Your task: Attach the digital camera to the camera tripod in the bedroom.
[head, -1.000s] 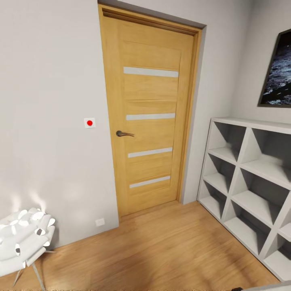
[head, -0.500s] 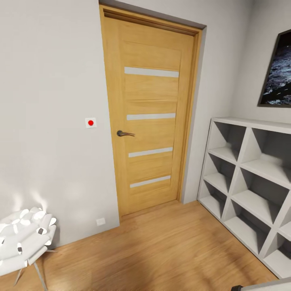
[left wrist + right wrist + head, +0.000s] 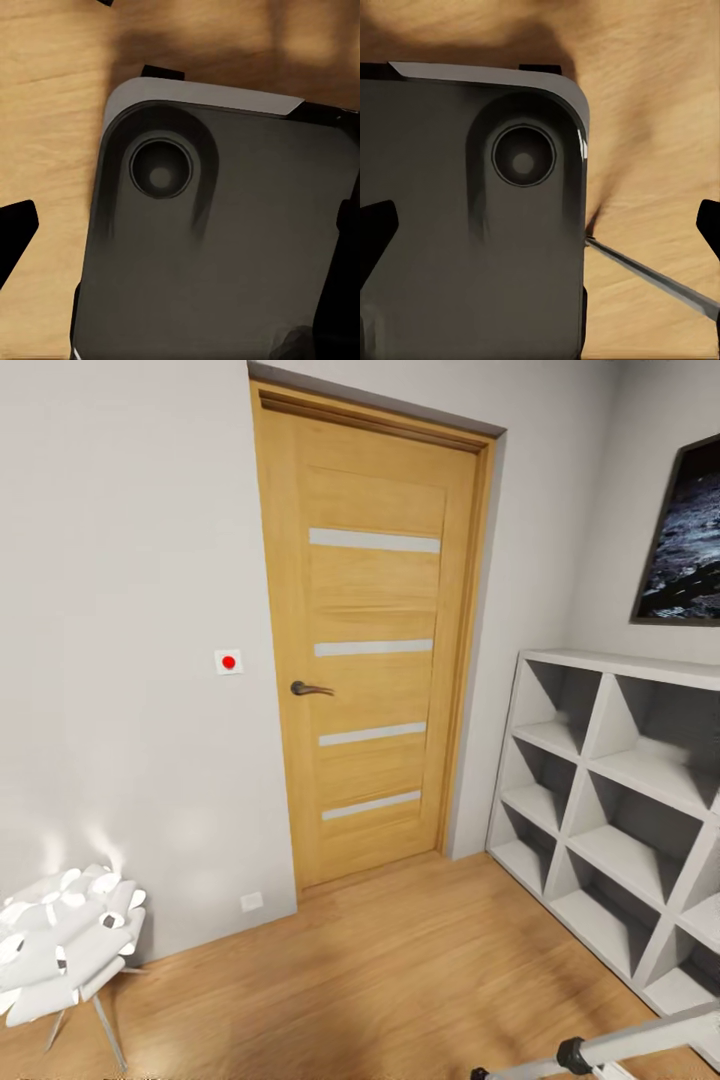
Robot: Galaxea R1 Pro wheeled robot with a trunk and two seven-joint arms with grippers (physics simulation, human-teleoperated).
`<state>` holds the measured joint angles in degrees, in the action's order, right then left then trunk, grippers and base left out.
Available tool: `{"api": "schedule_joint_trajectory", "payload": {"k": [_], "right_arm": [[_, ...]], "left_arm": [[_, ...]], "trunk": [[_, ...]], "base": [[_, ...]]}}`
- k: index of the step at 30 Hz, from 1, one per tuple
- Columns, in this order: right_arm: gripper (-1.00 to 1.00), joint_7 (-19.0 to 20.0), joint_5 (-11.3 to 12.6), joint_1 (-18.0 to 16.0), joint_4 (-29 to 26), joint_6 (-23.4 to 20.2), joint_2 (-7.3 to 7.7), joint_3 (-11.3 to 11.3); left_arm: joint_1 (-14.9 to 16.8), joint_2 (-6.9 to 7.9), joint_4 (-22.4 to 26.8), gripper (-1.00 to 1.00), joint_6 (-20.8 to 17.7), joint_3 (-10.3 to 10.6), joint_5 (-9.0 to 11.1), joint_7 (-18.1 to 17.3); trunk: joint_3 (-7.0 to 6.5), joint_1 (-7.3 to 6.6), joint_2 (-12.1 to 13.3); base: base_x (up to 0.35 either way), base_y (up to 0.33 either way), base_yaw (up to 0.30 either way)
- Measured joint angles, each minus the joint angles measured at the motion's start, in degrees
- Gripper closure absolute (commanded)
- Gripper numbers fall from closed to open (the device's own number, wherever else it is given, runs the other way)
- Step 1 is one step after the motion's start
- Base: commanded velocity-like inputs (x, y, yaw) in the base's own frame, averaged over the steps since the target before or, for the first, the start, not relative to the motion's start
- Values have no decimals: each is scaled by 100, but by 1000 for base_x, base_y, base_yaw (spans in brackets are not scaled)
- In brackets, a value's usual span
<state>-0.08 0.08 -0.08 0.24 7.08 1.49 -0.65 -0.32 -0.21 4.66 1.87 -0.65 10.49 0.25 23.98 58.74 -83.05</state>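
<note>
Head view: facing a bedroom corner, light grey wall [image 3: 120, 610] on the left, oak door [image 3: 375, 640] with four pale stripes, closed, dark lever handle [image 3: 310, 688]. Small white wall plate with a red dot [image 3: 229, 661] just left of the door frame, white outlet [image 3: 251, 901] low on the same wall. White cube shelf [image 3: 620, 800] stands against the right-hand wall, its visible compartments bare. Dark framed poster [image 3: 685, 540] hangs above it, cut off by the picture edge. White petal-shaped chair [image 3: 65, 945] on thin metal legs sits at lower left on the light wood floor [image 3: 380, 970].

Camera tripod: a silver leg section with a black joint [image 3: 600, 1048] pokes in at the bottom right corner, lying at a shallow slant over the floor; the rest of it is out of frame.

Left wrist view: looks down on a dark grey rounded robot base panel [image 3: 217, 240] with a round recess, wood floor beyond it. Black finger tips of the left hand [image 3: 15, 232] sit at the picture edges, spread wide, holding nothing.

Right wrist view: same kind of dark panel [image 3: 472, 225], floor beside it, and a thin silver tripod leg [image 3: 652, 277] running diagonally past the panel's edge. Right hand [image 3: 375, 232] fingers likewise sit at the two edges, spread apart, nothing between them.
</note>
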Motion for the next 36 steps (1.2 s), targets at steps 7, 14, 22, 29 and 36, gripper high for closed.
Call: {"api": "schedule_joint_trajectory", "payload": {"k": [7, 14, 22, 29, 36], "right_arm": [[-100, 0, 0, 0, 0, 2, 0, 1], [-100, 0, 0, 0, 0, 1, 0, 1], [-100, 0, 0, 0, 0, 6, 0, 1], [-100, 0, -1, 0, 0, 10, 0, 0], [-100, 0, -5, 0, 0, 10, 0, 1]], "left_arm": [[0, 4, -4, -100, 0, 5, -3, -1], [0, 5, -6, -100, 0, 6, -1, -1], [0, 5, -1, -100, 0, 1, 1, 6], [0, 5, -1, -100, 0, 6, 0, 6], [0, 5, -2, -100, 0, 6, 0, 1]], "trunk": [[0, -1, 0], [0, -1, -1], [0, 0, 0], [0, -1, 0], [0, -1, -1]], "base": [[-33, 0, 0], [-2, 0, 0], [-55, 0, 0], [-16, 0, 0], [-2, 0, 0]]}}
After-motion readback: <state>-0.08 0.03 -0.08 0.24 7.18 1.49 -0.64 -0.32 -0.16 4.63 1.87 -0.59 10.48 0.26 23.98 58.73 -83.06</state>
